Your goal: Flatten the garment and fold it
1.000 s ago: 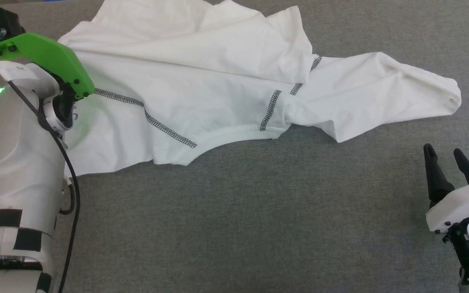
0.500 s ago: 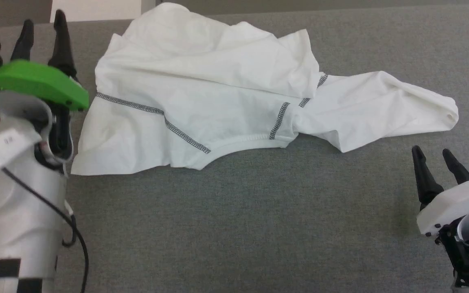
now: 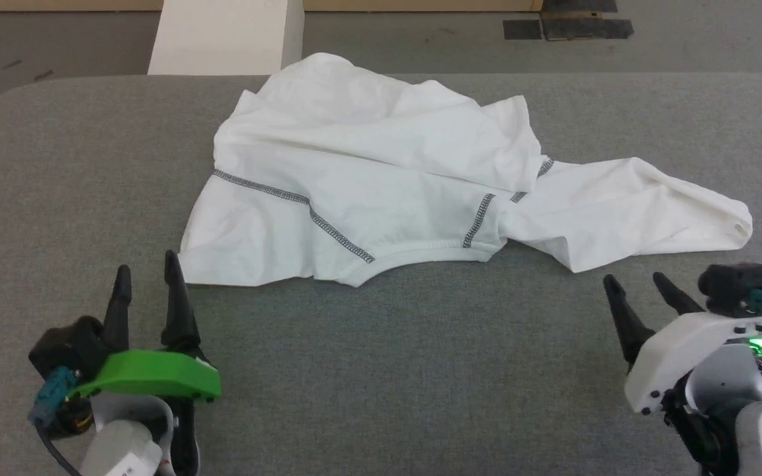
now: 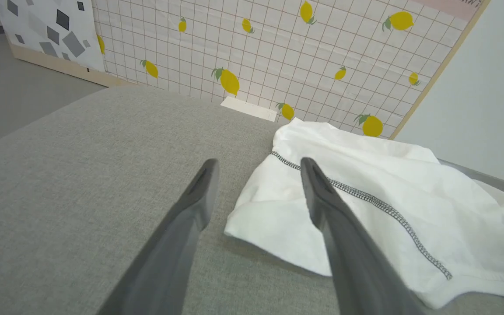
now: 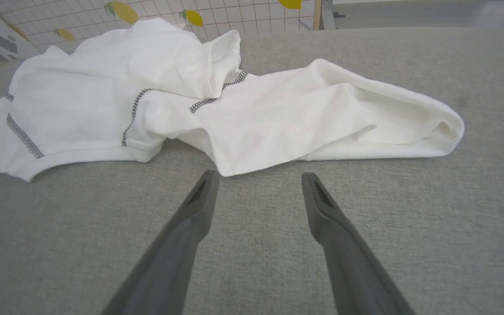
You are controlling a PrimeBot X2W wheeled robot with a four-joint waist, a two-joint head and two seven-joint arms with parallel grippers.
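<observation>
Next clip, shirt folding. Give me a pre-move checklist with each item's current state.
1. left gripper open and empty: ok.
2. right gripper open and empty: ok.
3. garment lying flat: not ok; its body is folded over itself and the sleeve lies rumpled toward the robot's right.
4. Graspable near corner close to the left gripper: ok, it lies just ahead of the fingers.
5. Garment's far edge wholly on the table: cannot tell; the cloth bunches up at the far rim.
</observation>
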